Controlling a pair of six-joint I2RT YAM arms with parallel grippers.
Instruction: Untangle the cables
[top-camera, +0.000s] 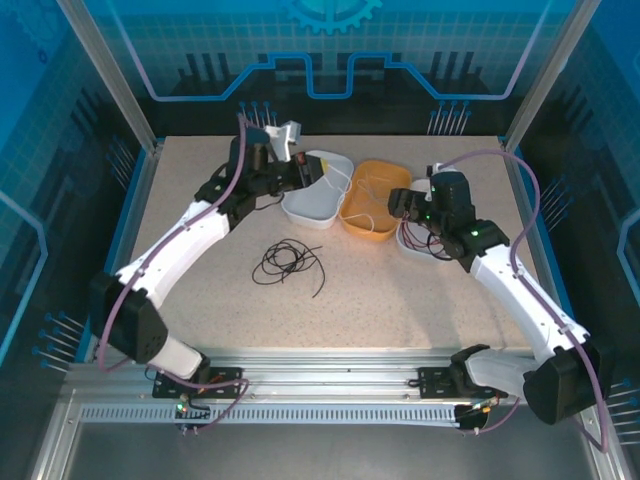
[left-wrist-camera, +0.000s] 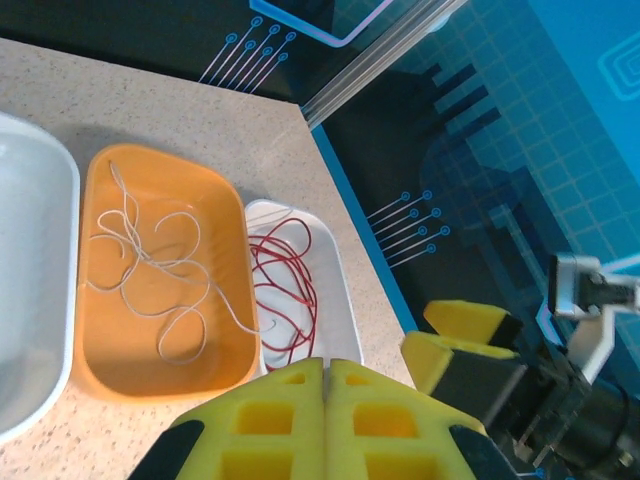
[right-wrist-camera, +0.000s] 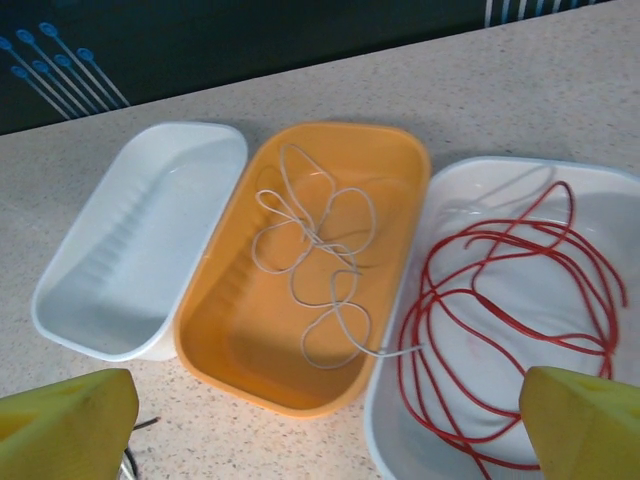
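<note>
On the left, the left gripper (left-wrist-camera: 325, 385) was shut, its yellow fingers pressed flat together with nothing between them, and in the top view it hung over the far end of an empty white tray (top-camera: 305, 212). A thick purple cable (top-camera: 150, 270) ran along that arm. In front of the tray, on the bare speckled table (top-camera: 400, 300), the black cable (top-camera: 287, 262) lay in a loose tangle of loops, well apart from both grippers and from every tray. Next to the empty white tray, touching its side, stood an orange tray (right-wrist-camera: 240, 330) with the white cable (right-wrist-camera: 320, 250) inside it in slack, overlapping curls (one end trailed over the rim toward the neighbour on the right). Just beside that sat a second white tray (right-wrist-camera: 500, 200) holding the red cable (right-wrist-camera: 500, 235), coiled in several wide loops. The right gripper (top-camera: 403, 208) hovered above the gap between the orange tray and the red cable's tray, jaws spread wide and holding nothing; its yellow fingers (right-wrist-camera: 70, 425) framed both trays from above, and in the top view the arm covered much of the red cable's tray. Blue enclosure walls (top-camera: 60, 120) stood around the table.
</note>
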